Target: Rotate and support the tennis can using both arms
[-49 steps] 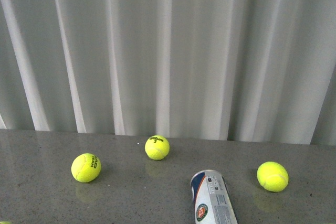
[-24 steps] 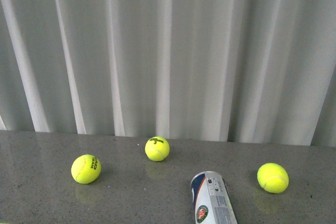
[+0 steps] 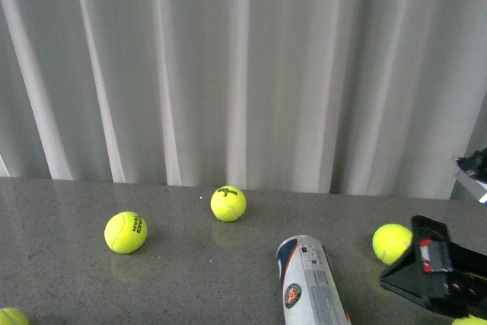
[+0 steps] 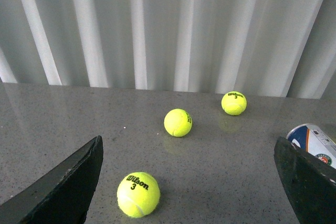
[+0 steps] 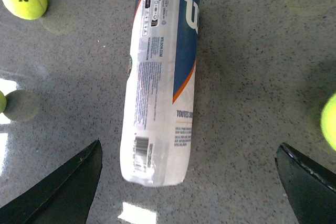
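Note:
The tennis can (image 3: 310, 283) lies on its side on the grey table, silvery rim towards the curtain, round logo facing up-left. In the right wrist view the can (image 5: 163, 77) lies lengthwise between my spread fingers, with its barcode end nearest them. My right gripper (image 5: 189, 198) is open and empty above the table, not touching the can. The right arm (image 3: 441, 272) shows at the right edge of the front view. My left gripper (image 4: 186, 187) is open and empty. The can's end (image 4: 315, 139) shows just beyond its one finger (image 4: 310, 182).
Yellow tennis balls lie on the table: one at left (image 3: 125, 232), one at the back (image 3: 228, 203), one right of the can (image 3: 393, 243), one at the front left corner (image 3: 9, 316). One ball (image 4: 138, 194) lies between the left fingers. A white curtain (image 3: 243, 74) stands behind.
The right arm has come into the front view at the right. The front view has shifted a little, and a ball now shows at the bottom left. The can has not moved.

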